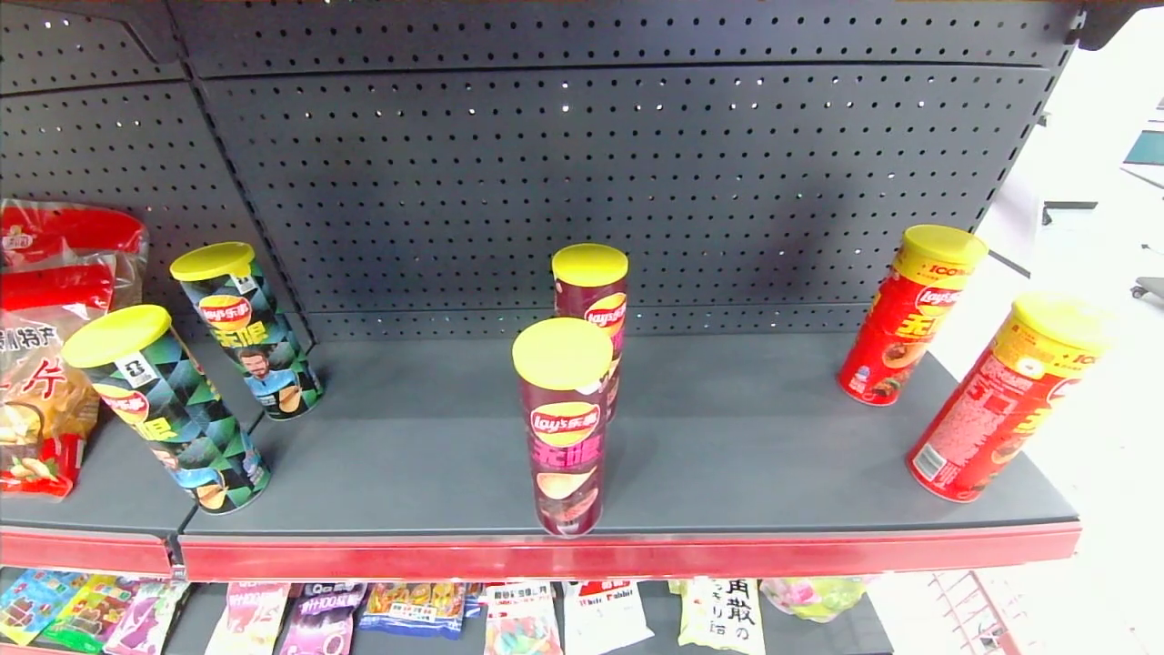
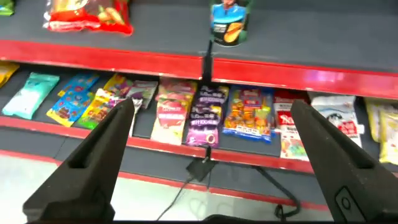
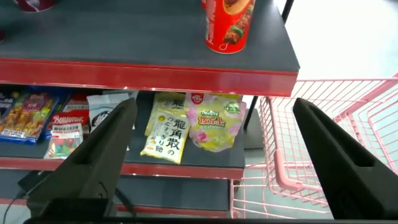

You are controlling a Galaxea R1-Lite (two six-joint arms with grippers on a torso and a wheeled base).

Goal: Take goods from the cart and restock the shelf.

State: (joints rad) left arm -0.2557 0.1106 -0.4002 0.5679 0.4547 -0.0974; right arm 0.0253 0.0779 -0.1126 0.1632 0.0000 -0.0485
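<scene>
Shelf (image 1: 727, 455): rear maroon can (image 1: 592, 293) half hidden by front can (image 1: 564, 437); cart (image 3: 277, 177) cropped.

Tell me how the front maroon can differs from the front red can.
The front maroon can is dark purple-red; the front red can is bright red. The maroon can stands midway along the shelf at its front edge; the red can stands near its right end. Both have yellow lids.

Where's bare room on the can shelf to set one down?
Two bare stretches: between the green cans and maroon cans, and between the maroon cans and red cans. Crowded: snack bags at the left end; lower shelf packets packed.
</scene>
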